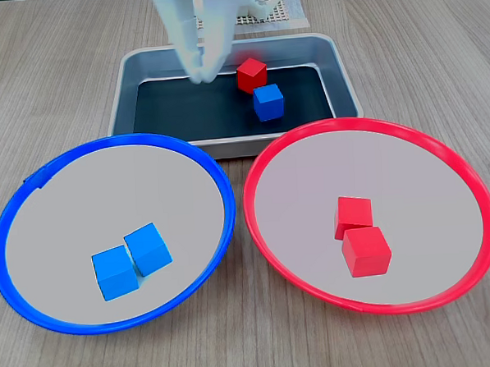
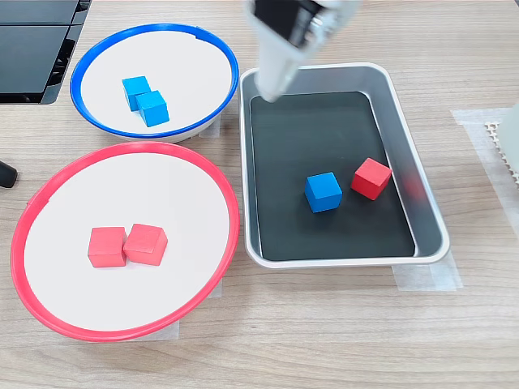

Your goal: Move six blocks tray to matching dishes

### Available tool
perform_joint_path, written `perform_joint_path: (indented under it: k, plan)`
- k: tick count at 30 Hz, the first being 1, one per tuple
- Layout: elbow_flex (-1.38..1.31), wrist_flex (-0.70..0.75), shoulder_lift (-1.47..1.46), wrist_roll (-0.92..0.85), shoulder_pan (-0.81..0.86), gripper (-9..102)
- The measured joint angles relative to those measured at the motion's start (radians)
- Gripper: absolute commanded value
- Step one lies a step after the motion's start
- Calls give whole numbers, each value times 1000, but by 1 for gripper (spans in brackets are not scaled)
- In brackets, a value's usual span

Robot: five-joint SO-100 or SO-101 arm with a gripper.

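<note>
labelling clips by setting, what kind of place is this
Probably a tabletop robot test bench: a wood-grain table, a tray taped down, colour-rimmed dishes holding sorted blocks, and a gripper over the tray.

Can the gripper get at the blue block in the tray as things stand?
Probably yes. The gripper hangs over the tray's bare end, empty; the blue block lies uncovered, apart from the red block beside it.
</note>
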Motion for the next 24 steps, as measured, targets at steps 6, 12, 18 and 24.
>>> perform_joint_path:
  k: [6,12,18,24]
  plan:
    - [189,-8,51,-423,-77,22]
    - [222,-69,35,-520,-141,23]
    - [222,-121,-52,-529,-166,22]
    - [222,-160,-103,-555,-170,1]
